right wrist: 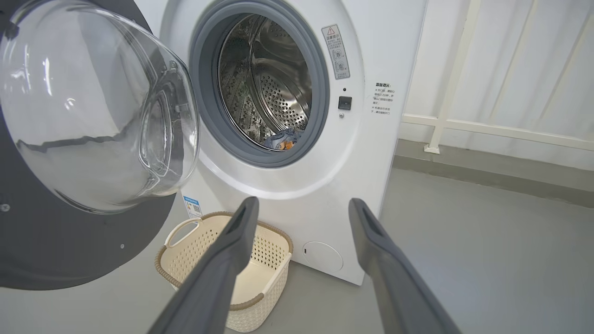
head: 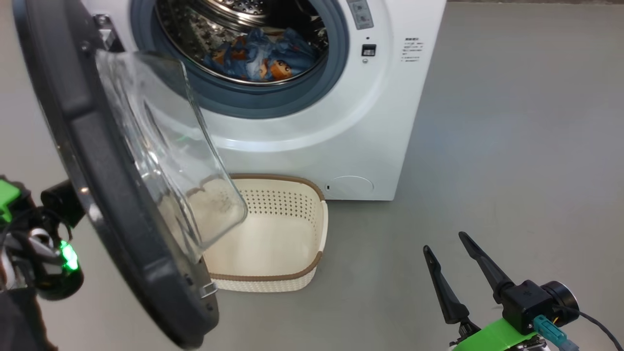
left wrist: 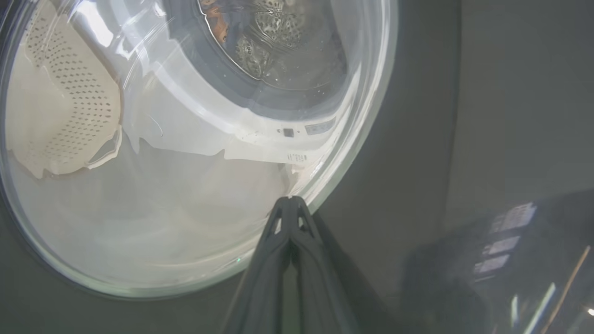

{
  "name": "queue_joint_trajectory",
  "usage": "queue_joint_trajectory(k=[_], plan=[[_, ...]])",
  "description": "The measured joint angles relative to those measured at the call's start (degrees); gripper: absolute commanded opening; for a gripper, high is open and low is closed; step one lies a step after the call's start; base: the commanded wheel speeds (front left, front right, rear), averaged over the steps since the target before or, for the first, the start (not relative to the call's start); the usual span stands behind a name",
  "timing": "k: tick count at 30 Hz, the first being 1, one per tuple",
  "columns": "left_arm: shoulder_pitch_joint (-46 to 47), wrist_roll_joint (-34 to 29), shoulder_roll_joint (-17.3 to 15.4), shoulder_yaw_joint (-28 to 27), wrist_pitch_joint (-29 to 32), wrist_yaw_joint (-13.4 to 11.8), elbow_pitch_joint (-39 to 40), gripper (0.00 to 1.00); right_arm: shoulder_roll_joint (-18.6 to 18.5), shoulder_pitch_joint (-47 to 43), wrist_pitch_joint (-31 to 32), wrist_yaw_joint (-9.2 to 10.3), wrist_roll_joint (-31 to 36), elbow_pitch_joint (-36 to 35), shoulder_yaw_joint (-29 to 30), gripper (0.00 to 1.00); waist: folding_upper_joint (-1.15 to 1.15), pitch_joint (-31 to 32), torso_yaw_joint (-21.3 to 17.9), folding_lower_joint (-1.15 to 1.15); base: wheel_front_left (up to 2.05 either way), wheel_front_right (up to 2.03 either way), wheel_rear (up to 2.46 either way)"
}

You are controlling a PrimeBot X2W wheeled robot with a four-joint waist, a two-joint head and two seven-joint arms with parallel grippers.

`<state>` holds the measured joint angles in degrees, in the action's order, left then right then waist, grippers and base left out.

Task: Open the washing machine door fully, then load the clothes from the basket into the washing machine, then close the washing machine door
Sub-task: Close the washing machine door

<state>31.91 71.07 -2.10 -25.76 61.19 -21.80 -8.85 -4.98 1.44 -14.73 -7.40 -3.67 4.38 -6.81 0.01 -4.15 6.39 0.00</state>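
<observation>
The washing machine (head: 317,136) stands with its drum open, and the clothes (head: 263,58) lie inside, blue with orange figures, also visible low in the drum (right wrist: 283,139). The washing machine door (head: 97,161) hangs swung out to the left, its glass bowl (head: 165,146) bulging toward the machine. The basket (head: 273,277) sits empty on the floor under the door. My left gripper (left wrist: 290,200) is shut, its tips close against the door's outer face at the edge of the glass. My right gripper (head: 442,241) stands open over the floor at the lower right, holding nothing, aimed at the machine (right wrist: 302,204).
Grey floor (head: 512,146) stretches wide to the right of the machine. A round white flap (head: 349,186) sits low on the machine's front. In the right wrist view, a white railing (right wrist: 445,93) with a pale curtain runs behind.
</observation>
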Motion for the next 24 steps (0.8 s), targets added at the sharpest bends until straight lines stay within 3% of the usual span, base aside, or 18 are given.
queue_joint_trajectory(k=[12,24], plan=[[4.9,2.3,0.3,5.1,-7.1,4.4,-7.3,0.00,0.4,0.1,0.0,0.00,0.0,0.1,0.2,1.00,0.00,0.1,-4.0,0.00,0.00,0.00,0.00],[10.9,2.3,0.6,7.8,-17.2,11.1,-16.3,0.00,0.7,1.4,0.0,0.00,-0.2,0.3,0.1,1.00,0.00,-0.9,-8.3,0.00,0.00,0.00,0.00]])
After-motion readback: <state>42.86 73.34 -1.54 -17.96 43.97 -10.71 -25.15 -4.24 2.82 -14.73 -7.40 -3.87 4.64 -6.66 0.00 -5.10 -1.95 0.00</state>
